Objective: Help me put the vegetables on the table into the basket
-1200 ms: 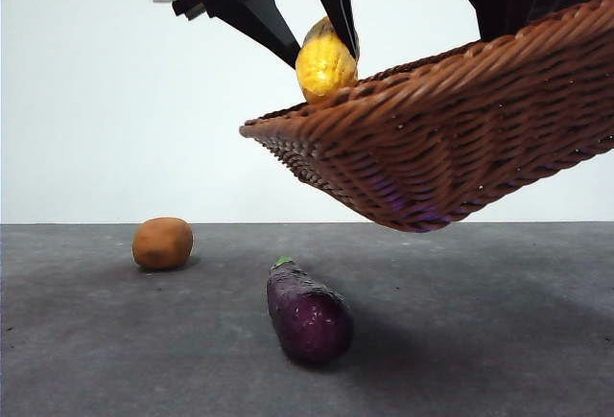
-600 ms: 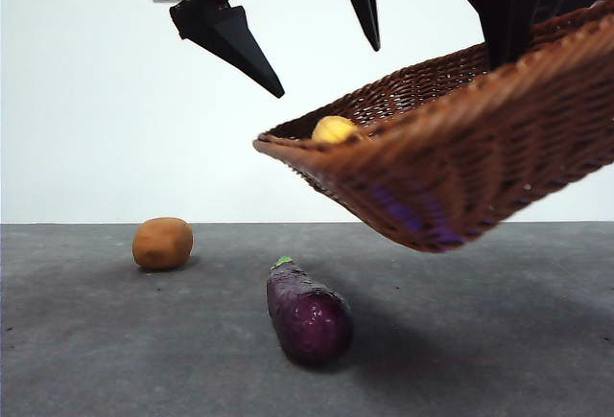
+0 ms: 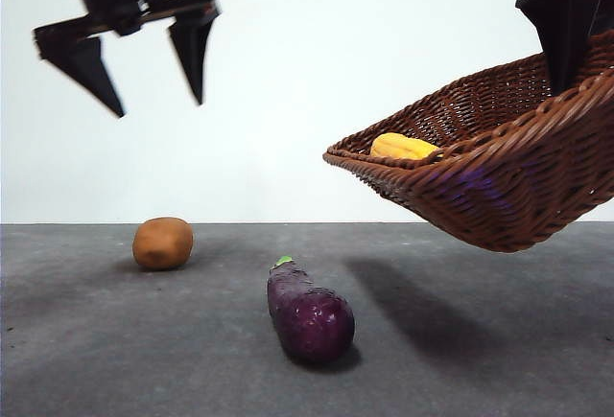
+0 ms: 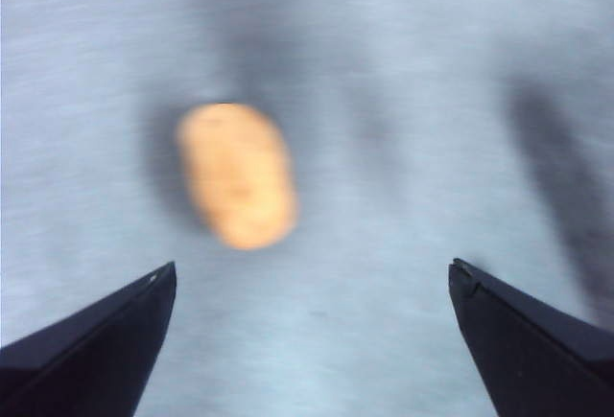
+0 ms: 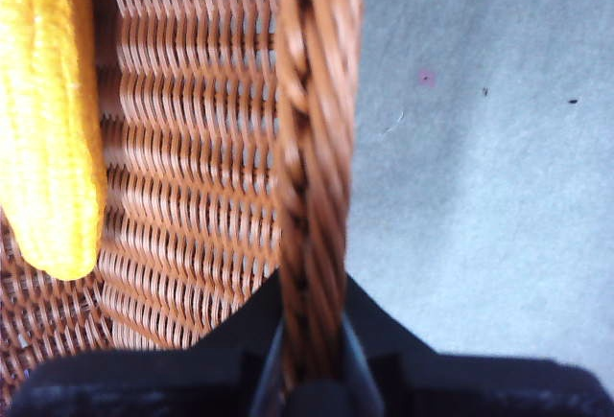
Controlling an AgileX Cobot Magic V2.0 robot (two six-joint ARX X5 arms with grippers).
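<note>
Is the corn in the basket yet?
Yes. The corn lies inside the basket, which the right gripper holds tilted above the table.

We see the basket (image 3: 499, 187) in reddish-brown wicker, its weave ribbed and its rim braided. The corn cob (image 3: 403, 147) is bright yellow with a bumpy surface. The eggplant (image 3: 309, 313) is glossy dark purple with a green stem. The potato (image 3: 162, 243) is plain orange-brown. The worktop (image 3: 115, 350) is mottled dark grey. Both end effectors are black.

basket (image 3: 499, 196): woven wicker, rough | eggplant (image 3: 309, 316): glossy | corn (image 5: 48, 120): bumpy | potato (image 3: 163, 243): matt | table (image 3: 480, 359): mottled, stone-like
</note>
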